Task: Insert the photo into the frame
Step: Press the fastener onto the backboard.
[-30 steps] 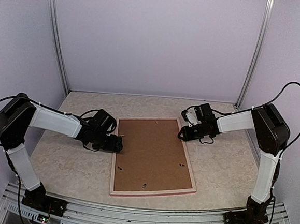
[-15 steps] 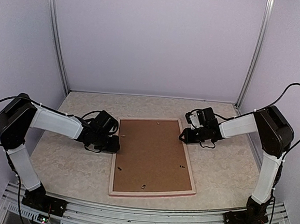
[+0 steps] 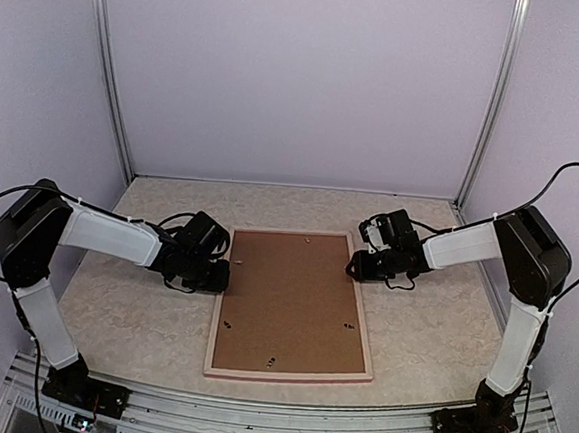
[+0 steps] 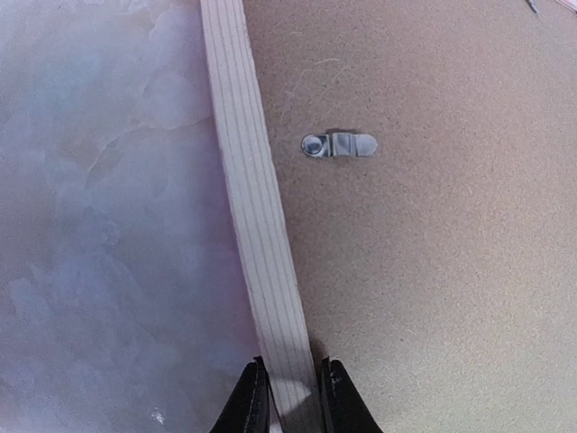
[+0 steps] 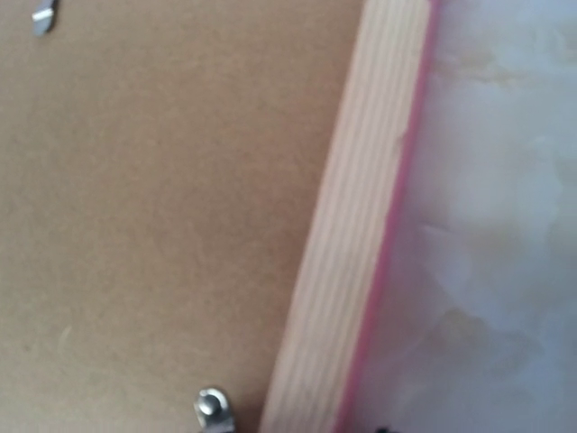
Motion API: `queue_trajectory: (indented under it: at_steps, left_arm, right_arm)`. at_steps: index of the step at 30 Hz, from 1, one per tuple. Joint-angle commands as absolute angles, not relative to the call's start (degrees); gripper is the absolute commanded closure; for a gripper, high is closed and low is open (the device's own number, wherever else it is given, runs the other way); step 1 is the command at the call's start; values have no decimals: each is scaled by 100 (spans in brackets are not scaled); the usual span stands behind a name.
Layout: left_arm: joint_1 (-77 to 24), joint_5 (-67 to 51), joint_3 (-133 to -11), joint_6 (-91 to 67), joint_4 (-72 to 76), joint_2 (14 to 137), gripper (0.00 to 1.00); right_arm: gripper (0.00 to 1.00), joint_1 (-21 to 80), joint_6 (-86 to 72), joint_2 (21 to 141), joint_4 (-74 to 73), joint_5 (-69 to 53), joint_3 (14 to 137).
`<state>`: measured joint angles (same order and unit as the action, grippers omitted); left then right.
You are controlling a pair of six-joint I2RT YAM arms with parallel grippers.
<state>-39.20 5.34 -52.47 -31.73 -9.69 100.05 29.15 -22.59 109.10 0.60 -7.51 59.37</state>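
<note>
The frame (image 3: pixel 213 316) lies face down in the middle of the table, its pale wood back up and a pink edge showing. A brown backing board (image 3: pixel 288 297) fills it. The photo is hidden. My left gripper (image 3: pixel 227 272) is at the frame's left rail near the far end. In the left wrist view its two black fingers (image 4: pixel 248 406) are shut on that pale rail (image 4: pixel 257 207), one on each side. My right gripper (image 3: pixel 350 269) sits at the right rail (image 5: pixel 352 271). Its fingers are almost out of the wrist view, so its opening does not show.
Small metal turn clips (image 4: pixel 338 144) (image 5: pixel 215 410) sit on the backing board near both rails, with more near the board's front end (image 3: pixel 273 360). Bare marbled tabletop (image 3: pixel 131 314) lies on either side of the frame. Walls with metal posts (image 3: pixel 110 72) close off the back.
The frame has swung so that its near end moved left and it lies squarer to the table. My left gripper has closed on the left rail. The right gripper shifted slightly toward the near side.
</note>
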Motion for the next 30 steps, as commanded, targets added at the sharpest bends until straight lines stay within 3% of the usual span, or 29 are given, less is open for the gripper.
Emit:
queue_trajectory:
  at_steps: [1, 10, 23, 30]
  left_arm:
    - [-3935, 707, -5454, -2965, -1226, 10116, 100]
    - [-3929, 712, -5493, -2936, -1273, 10168, 100]
    - [-3931, 683, -5493, -2900, -1274, 10237, 100]
    - [-3930, 694, -5485, -2892, -1283, 10215, 100]
  right_arm:
    - [59, 2988, -2111, 10886, -813, -597, 5960]
    - [54, 2968, -1841, 10951, -948, -758, 6281]
    - [54, 2736, -1958, 10961, -710, -1515, 6418]
    - [62, 2626, -1984, 11047, -725, -1481, 6587]
